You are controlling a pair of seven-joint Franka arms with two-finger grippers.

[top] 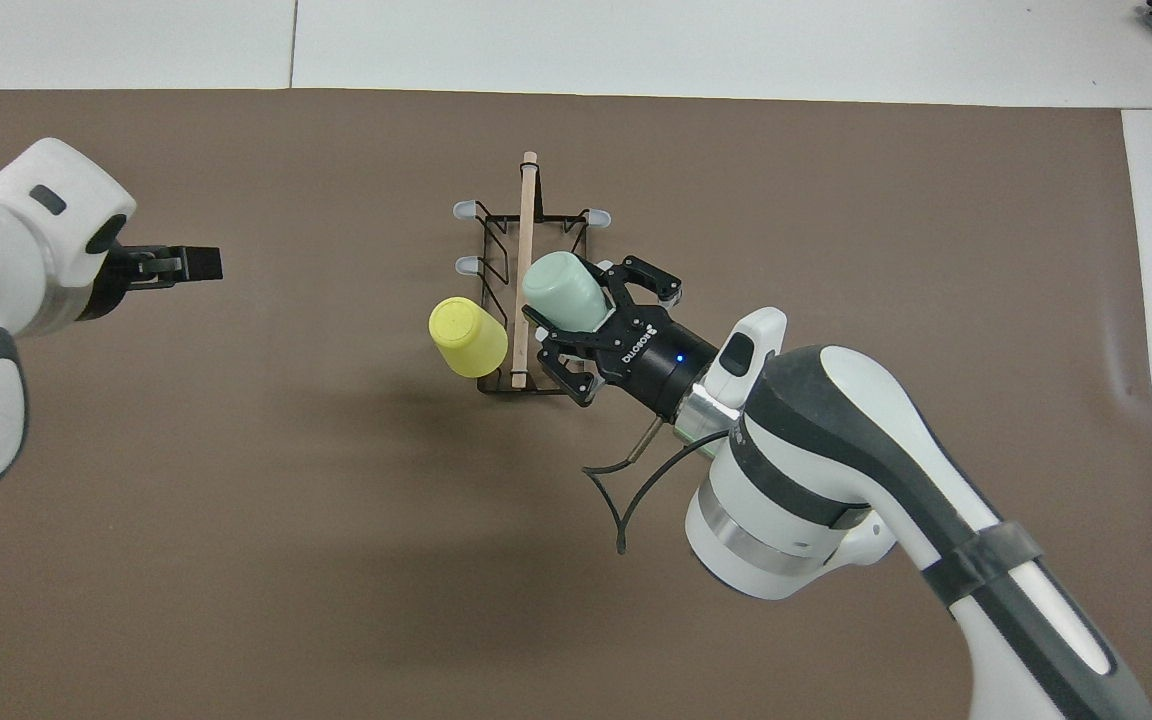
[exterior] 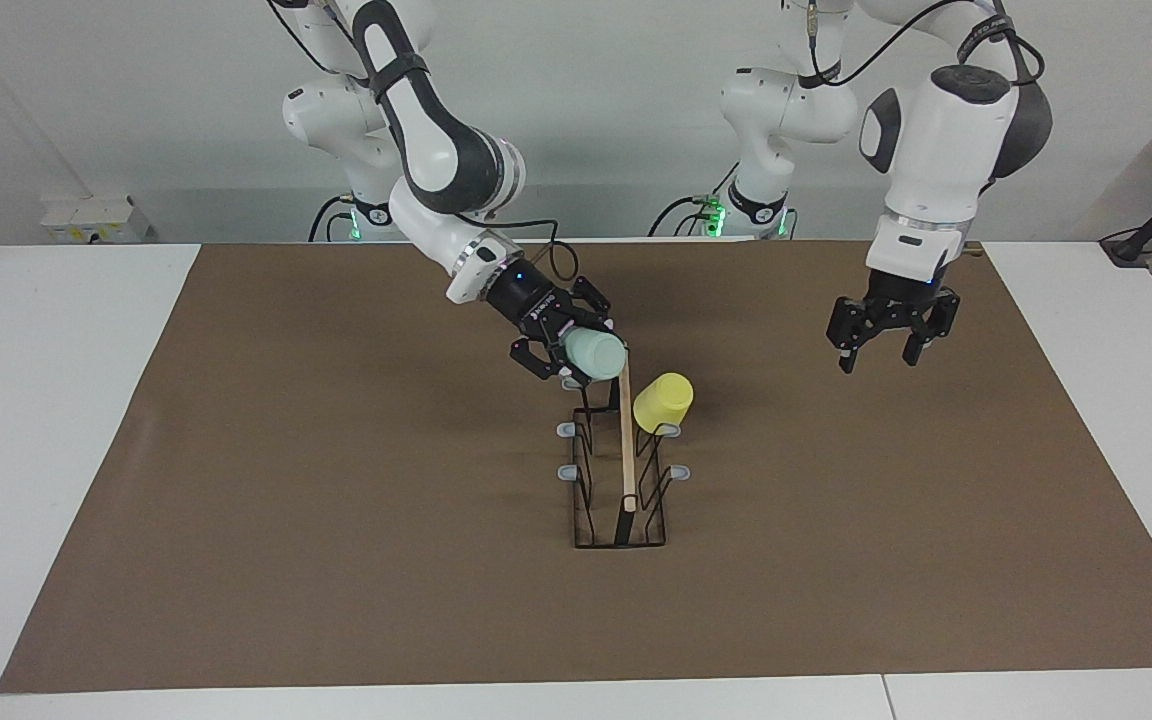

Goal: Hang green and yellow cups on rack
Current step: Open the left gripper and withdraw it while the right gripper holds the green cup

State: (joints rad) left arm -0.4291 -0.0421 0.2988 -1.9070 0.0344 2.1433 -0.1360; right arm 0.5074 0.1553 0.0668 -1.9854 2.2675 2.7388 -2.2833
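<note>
Two cups sat at the rack [exterior: 620,470]: your yellow cup [exterior: 663,402] hung on a prong, base tilted up toward the left arm's end. Your right gripper [exterior: 581,352] clasped the green cup [exterior: 594,355], lying slantwise, base toward the rack's wooden bar [exterior: 626,430]. Your left gripper [exterior: 878,352] hovered, fingers spread, over the mat [exterior: 336,480].

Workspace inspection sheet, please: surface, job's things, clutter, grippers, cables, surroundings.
Surface: brown mat on a white table.
Job's things: rack mid-mat; yellow cup hung on a prong at the left arm's side; green cup over the rack's end nearest the robots.
Clutter: nothing seen.
Grippers: right gripper shut on the green cup; left gripper empty, over bare mat toward its own end.
Cables: black cable looping off the right wrist.
Surroundings: white wall; power strip.
</note>
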